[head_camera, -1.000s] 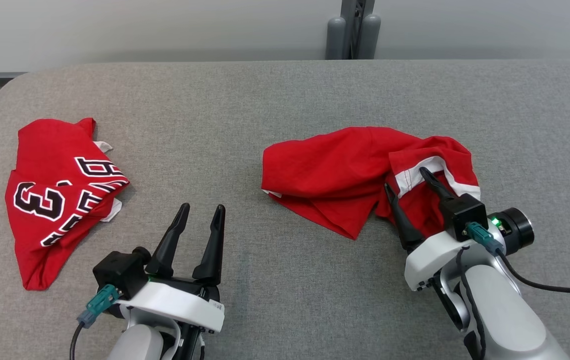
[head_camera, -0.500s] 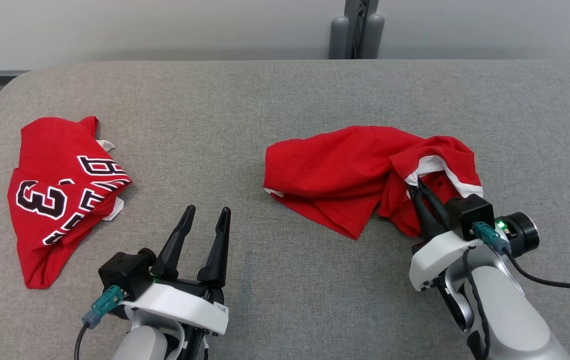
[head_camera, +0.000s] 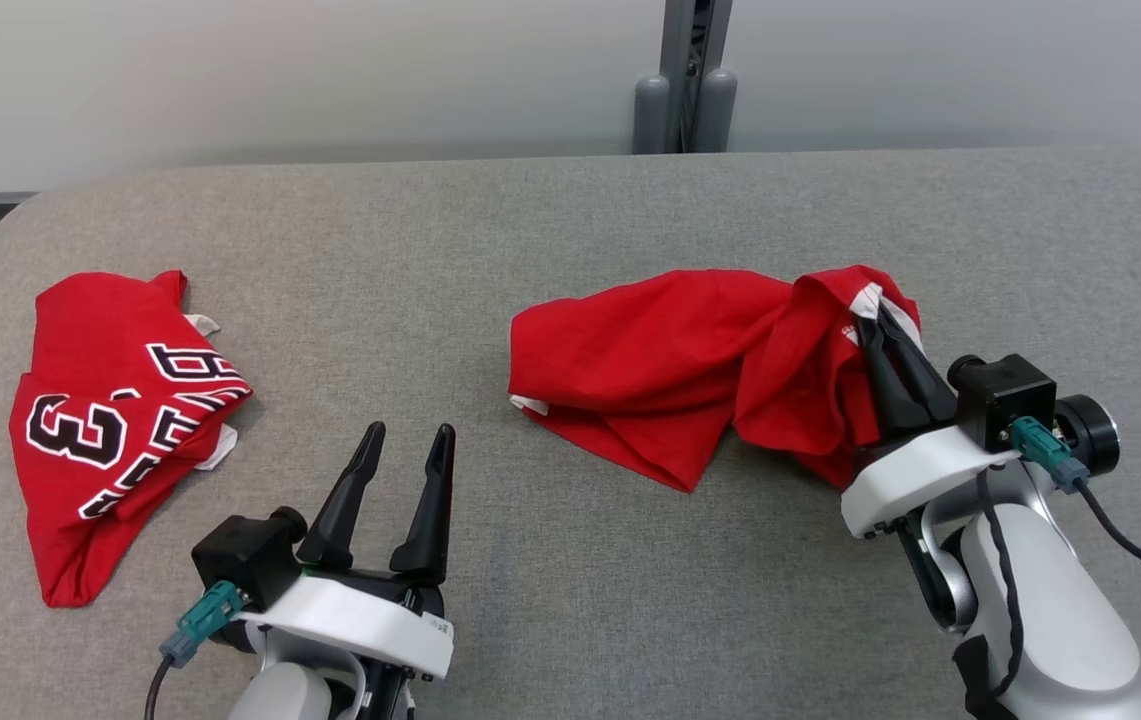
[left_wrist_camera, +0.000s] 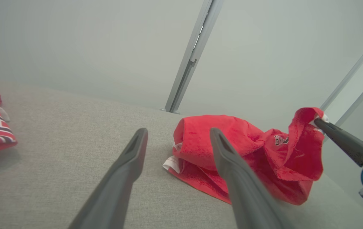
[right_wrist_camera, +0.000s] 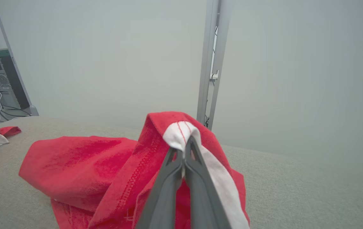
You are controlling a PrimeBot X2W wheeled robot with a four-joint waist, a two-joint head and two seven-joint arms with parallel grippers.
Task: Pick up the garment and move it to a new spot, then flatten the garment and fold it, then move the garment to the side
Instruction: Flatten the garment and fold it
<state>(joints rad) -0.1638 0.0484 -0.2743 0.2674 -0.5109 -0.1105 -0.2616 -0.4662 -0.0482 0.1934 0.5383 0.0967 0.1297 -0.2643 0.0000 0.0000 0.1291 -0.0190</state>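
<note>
Plainly, the garment [head_camera: 650,370], a red jersey in a crumpled heap, is found on the grey worktop [head_camera: 570,220], right of its middle and well in from the far and right edges. Its right-hand end is drawn up into a peak, and the rest is spread slack on the worktop. The peak is pinched by the right gripper [head_camera: 878,318], whose two dark fingers are pressed together on a white-trimmed hem [right_wrist_camera: 176,133], likely an armhole or neck band. The left gripper [head_camera: 410,432] is held spread and empty towards the worktop's near edge, well apart from the cloth. A second red jersey [head_camera: 110,420], printed with numerals, is seen near the left edge.

Handling, as judged: the cloth is taken to be light, limp and thin. No shape can be expected to be kept once it is lifted, and the layers are likely to drag and bunch. The stitched band is reckoned the soundest hold, being doubled and less given to slipping. For flattening, a second hold on the opposite hem is thought needed.
</note>
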